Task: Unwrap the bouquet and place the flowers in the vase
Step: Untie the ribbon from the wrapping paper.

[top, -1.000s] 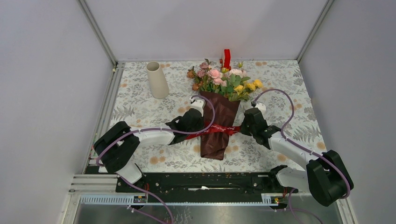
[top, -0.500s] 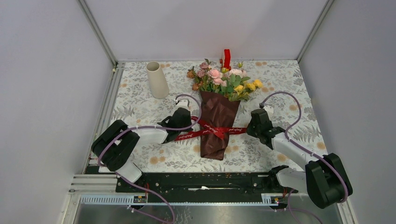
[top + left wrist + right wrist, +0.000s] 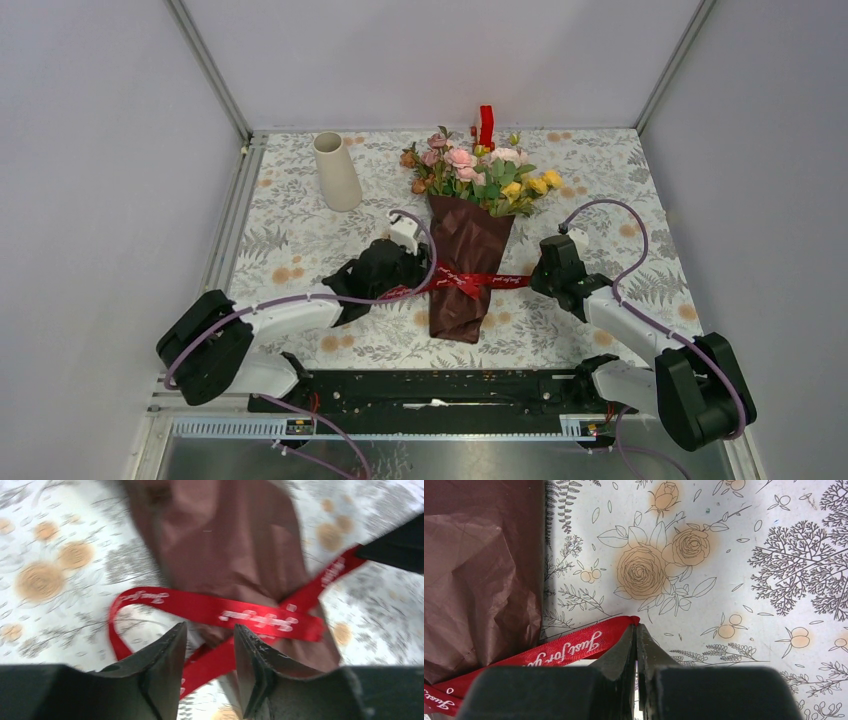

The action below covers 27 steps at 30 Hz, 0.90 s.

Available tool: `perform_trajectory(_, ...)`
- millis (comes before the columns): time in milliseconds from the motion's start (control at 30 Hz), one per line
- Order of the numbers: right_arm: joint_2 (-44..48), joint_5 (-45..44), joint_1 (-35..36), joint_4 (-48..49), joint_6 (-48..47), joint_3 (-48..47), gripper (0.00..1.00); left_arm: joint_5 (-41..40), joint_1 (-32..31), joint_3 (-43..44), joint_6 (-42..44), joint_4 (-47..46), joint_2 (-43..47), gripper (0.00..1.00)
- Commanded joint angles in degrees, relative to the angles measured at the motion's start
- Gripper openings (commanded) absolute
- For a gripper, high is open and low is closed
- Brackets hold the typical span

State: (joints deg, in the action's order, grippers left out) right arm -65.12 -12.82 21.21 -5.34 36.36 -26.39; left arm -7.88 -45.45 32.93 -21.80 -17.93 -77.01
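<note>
- Right end effector (image 3: 636,627): jaws clenched on the tip of the red ribbon (image 3: 569,647), low over the table (image 3: 620,200), just right of the wrap.
- Left end effector (image 3: 208,630): jaws parted, grasping nothing. A slack loop of ribbon lies just beyond its fingertips (one strand runs beneath the gap, unpinched).
- Bouquet (image 3: 468,240): lying mid-table between the two arms. Dark red wrapping paper (image 3: 460,300) encloses the stems, and the ribbon crosses it loosely.
- Step in hand, in our judgement: untying. The ribbon is slack but not clear of the paper.
- Next move calls for drawing the ribbon free without dragging the bouquet.
- Flowers (image 3: 480,170): heads at the far end, not yet freed.
- Vase (image 3: 335,172): upright, far left, well apart from the bouquet.
</note>
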Motion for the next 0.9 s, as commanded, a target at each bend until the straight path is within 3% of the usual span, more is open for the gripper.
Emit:
perform_trajectory(0,0.5,0.1,-0.3,0.7,0.7,-0.2,0.00,4.2,-5.3,2.3,10.2,-2.6,2.0,0.46)
perform_trajectory(200,0.3,0.9,-0.3,1.1,0.8,-0.3,0.00,3.5,-12.2,0.9,25.2,-6.8,1.2,0.57)
perform_trajectory(500,0.4,1.1,-0.3,1.6,0.8,-0.6,0.00,-11.2,-24.6,2.3,42.5,-13.1,-7.5,0.61)
perform_trajectory(733,1.1,0.8,-0.4,1.5,0.8,-0.3,0.00,-18.9,-27.6,5.9,45.0,-14.4,-14.0,0.61)
perform_trajectory(867,1.1,0.8,-0.5,1.6,0.7,-0.2,0.00,-18.7,-27.8,6.7,45.7,-15.1,-15.4,0.60)
